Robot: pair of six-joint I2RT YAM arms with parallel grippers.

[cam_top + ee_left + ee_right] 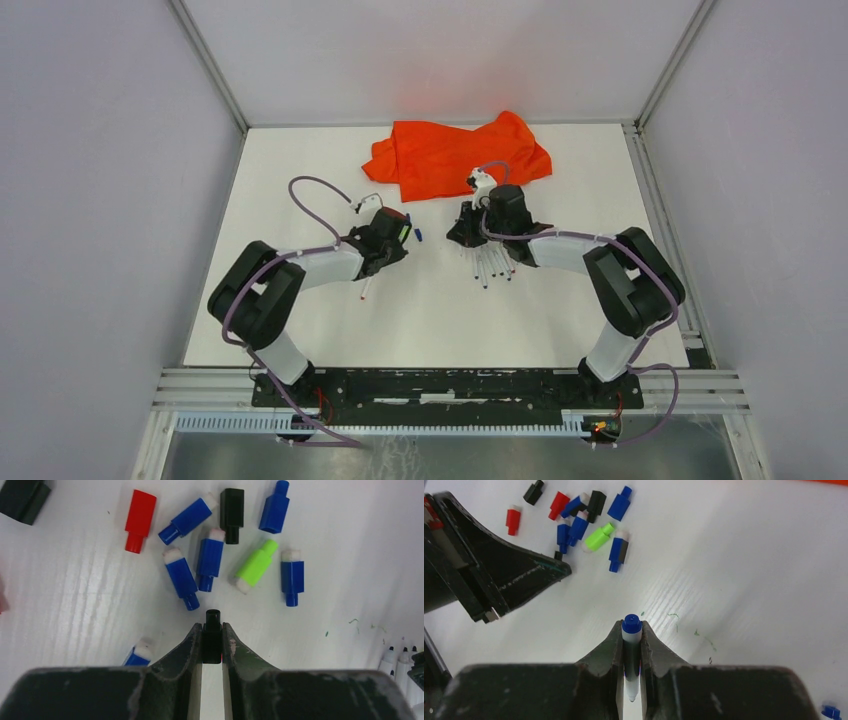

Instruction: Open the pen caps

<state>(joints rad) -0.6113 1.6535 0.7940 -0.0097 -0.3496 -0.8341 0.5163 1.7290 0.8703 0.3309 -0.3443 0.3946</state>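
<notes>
Several pen caps lie loose on the white table in the left wrist view: a red one [139,520], a black one [232,514], a green one [256,566] and blue ones such as the blue cap [181,577] nearest my fingers. My left gripper [212,627] is shut on a black cap [212,620], whose end sticks out past the fingertips. My right gripper [631,627] is shut on a white pen with a blue end [631,624]; its bare tip points back between the jaws. From above, the left gripper [400,232] and the right gripper [465,232] face each other mid-table.
An orange cloth [455,155] lies crumpled at the back. A bunch of white pen barrels [492,265] lies under the right wrist, and one pen [365,290] under the left arm. The left gripper's body [499,575] fills the right wrist view's upper left, beside the cap pile [589,522].
</notes>
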